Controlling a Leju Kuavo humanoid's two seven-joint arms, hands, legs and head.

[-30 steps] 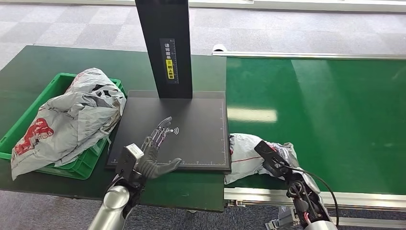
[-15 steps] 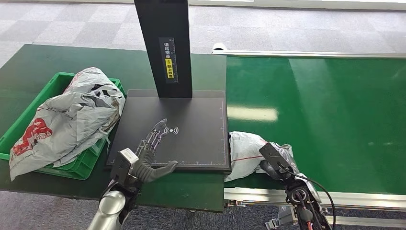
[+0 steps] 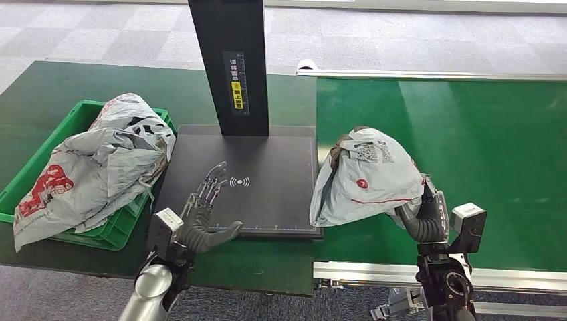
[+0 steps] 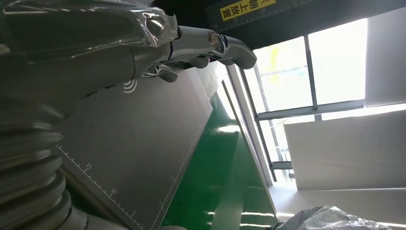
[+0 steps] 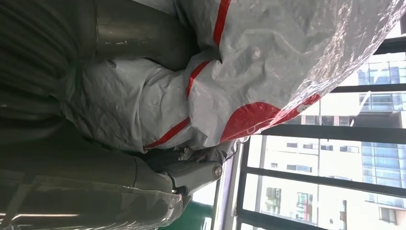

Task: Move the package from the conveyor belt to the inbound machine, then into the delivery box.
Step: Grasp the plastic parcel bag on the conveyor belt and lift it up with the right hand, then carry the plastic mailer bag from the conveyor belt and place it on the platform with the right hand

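My right hand [image 3: 416, 212] grips a grey plastic package [image 3: 366, 178] with red stripes and a printed label, lifted above the near edge of the green conveyor belt [image 3: 481, 147]. The right wrist view shows the package [image 5: 249, 76] wrapped around my fingers [image 5: 191, 170]. The package hangs beside the right edge of the black inbound machine plate [image 3: 267, 200], whose black post [image 3: 231, 63] rises behind. My left hand [image 3: 204, 207] hovers open over the plate's near left part, fingers [image 4: 210, 45] stretched out flat. The green delivery box [image 3: 40, 167] sits at the left.
A large crumpled grey bag with red print [image 3: 100, 164] fills and overhangs the green box. The dark green table [image 3: 67, 87] carries box and machine. A metal rail [image 3: 428, 273] runs along the conveyor's near edge. Grey tiled floor lies beyond.
My right hand has lifted the package off the belt and turned it up, label now facing me. My left hand has stayed about where it was over the plate.
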